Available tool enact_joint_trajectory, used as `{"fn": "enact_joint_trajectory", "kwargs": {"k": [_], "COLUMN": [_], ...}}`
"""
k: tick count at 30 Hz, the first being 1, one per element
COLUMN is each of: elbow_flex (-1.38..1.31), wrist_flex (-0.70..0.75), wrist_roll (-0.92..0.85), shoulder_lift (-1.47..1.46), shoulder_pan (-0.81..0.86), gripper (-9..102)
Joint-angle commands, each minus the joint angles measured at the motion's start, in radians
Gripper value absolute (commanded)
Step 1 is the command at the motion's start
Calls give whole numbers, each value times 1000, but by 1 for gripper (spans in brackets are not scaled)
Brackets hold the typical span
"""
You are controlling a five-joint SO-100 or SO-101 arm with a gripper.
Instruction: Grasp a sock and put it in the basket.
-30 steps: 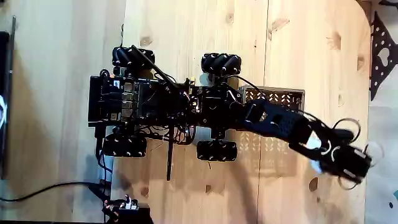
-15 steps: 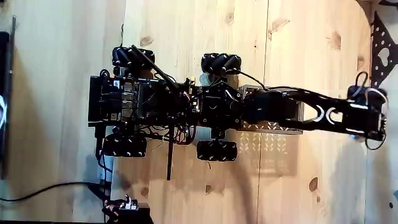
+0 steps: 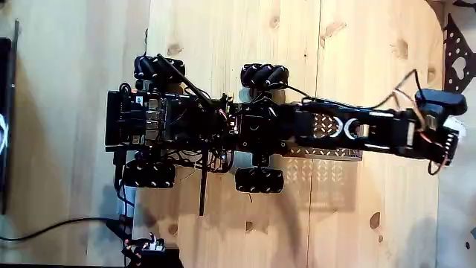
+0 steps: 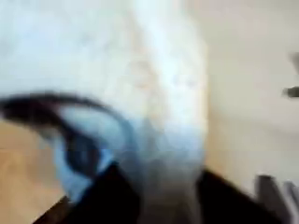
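Observation:
In the fixed view the arm of the wheeled robot stretches straight to the right over the basket (image 3: 327, 152), whose dark lattice wall shows below the arm. The gripper (image 3: 448, 125) is at the table's right edge, past the basket; its jaws are too small to read there. The wrist view is badly blurred. A pale fabric-like shape, probably the sock (image 4: 163, 84), lies very close to the camera and runs down between two dark fingers (image 4: 107, 201) at the bottom edge. They hold it.
The robot chassis (image 3: 171, 123) with its black wheels (image 3: 264, 76) takes up the table's middle. A black dotted print with a white heart lies at the upper right edge. Cables (image 3: 59, 227) trail at lower left. Bare wood lies above and below the arm.
The arm has swung from the lower right up to a straight line over the basket. The gripper end has reached farther right, to the table's edge.

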Motion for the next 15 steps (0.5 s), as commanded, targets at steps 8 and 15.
{"fn": "enact_joint_trajectory", "kwargs": {"k": [8,15], "elbow_flex": [120,563], "wrist_flex": [23,-183], "wrist_roll": [26,-12], "shoulder_lift": [222,486], "shoulder_pan": [-181,-222], "gripper": [0,0]}}
